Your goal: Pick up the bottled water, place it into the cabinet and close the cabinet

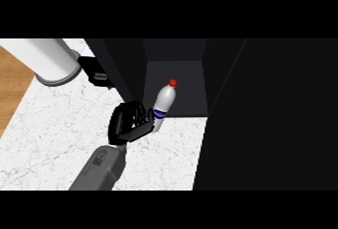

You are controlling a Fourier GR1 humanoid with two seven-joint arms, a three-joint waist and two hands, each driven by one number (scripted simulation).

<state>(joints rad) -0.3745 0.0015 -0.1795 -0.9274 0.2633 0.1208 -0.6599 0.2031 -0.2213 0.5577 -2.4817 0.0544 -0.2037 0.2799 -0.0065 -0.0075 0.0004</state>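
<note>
While our right hand [130, 121] is open beside the tilted water bottle [165, 100] at the cabinet [177, 76], we cannot tell our left hand's [96, 71] pose.

One head view here, looking steeply down onto the counter [52, 134], close in, open cabinet [178, 74] straight ahead.

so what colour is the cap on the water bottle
Red: the cap on the bottled water, head view.
</note>
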